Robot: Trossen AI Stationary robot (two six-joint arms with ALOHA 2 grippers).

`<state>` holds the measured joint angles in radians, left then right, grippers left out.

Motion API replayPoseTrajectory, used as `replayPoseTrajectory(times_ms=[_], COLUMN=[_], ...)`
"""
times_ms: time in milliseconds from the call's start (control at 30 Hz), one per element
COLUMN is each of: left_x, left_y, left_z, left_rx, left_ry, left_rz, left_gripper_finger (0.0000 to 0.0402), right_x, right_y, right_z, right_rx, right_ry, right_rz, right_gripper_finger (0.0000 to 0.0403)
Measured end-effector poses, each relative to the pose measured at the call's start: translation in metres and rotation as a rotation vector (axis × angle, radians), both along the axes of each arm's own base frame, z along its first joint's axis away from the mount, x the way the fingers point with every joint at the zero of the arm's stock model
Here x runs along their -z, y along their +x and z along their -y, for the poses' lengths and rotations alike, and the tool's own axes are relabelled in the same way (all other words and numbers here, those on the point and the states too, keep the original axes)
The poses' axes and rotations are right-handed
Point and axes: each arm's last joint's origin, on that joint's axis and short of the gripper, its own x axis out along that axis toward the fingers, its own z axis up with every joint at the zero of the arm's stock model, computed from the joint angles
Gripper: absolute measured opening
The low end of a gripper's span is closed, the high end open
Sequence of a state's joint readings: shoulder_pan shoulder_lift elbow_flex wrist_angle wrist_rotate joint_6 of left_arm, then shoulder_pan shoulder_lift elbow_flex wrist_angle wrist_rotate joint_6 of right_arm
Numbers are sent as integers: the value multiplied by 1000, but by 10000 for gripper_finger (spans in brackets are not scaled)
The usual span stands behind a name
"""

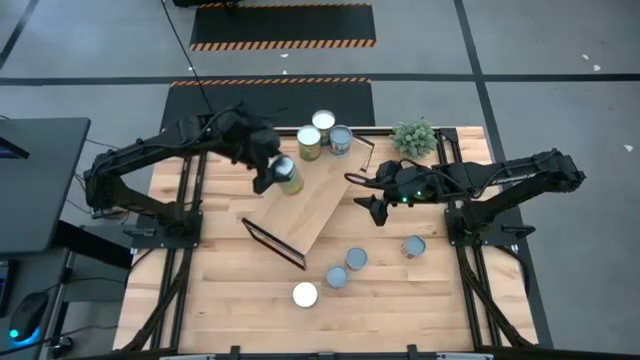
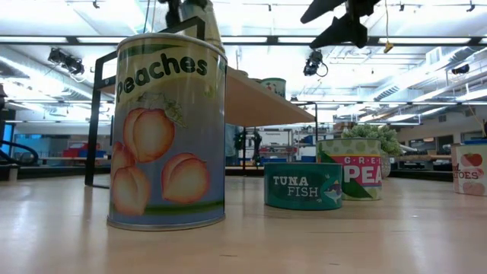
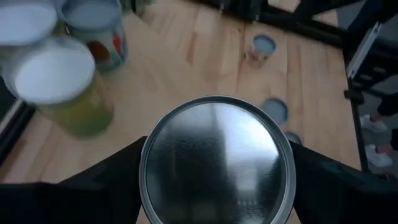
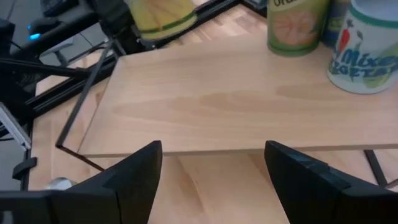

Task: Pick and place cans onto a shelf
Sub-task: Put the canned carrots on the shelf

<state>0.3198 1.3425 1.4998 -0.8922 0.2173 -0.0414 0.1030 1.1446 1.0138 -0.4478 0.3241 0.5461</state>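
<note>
The shelf [image 1: 315,195] is a light-wood board with black frame ends, lying slantwise mid-table. Three cans [image 1: 323,135] stand at its far end and also show in the right wrist view [image 4: 298,25]. My left gripper [image 1: 272,172] is shut on a can [image 3: 217,162] with a silvery top and yellow-green side, over the shelf's left edge. My right gripper [image 4: 214,168] is open and empty, just off the shelf's right edge [image 1: 375,205]. Several cans stand on the near table: a white-topped one [image 1: 305,294] and blue-grey ones [image 1: 355,259]. My left gripper pinches the can's round side wall [image 3: 144,163] between its two fingers, one on each side, just below the top rim. The can is tilted, its yellow-green side [image 1: 290,183] showing beside the fingers. Whether its bottom touches the shelf board, I cannot tell.
A small green plant [image 1: 413,135] stands at the far right of the table. In the low view, a tall Peaches can [image 2: 167,129], a tuna can [image 2: 303,185] and a peas can [image 2: 358,167] stand in the foreground. Bare board lies along the shelf's middle [image 4: 217,106].
</note>
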Motion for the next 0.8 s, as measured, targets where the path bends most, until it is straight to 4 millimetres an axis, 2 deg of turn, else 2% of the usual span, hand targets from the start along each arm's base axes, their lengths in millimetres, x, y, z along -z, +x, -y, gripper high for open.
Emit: replayPoseTrajectory(times_ms=[333,433,633,800], left_x=[17,21,22,35], left_y=[14,17,16,22], left_z=[-37,-39,-37,-42], left_rx=[21,32,86,127], left_ry=[12,10,135,204], left_rz=[-8,-21,-58,-149], left_gripper_finger=[320,320,320,320], right_x=[0,0,0,0], right_y=[1,1,1,1], right_z=[15,16,17,17], right_rx=[35,39,40,32], right_ry=[19,21,17,13], right_rz=[-3,-4,-1,1], right_gripper_finger=[290,290,290,290])
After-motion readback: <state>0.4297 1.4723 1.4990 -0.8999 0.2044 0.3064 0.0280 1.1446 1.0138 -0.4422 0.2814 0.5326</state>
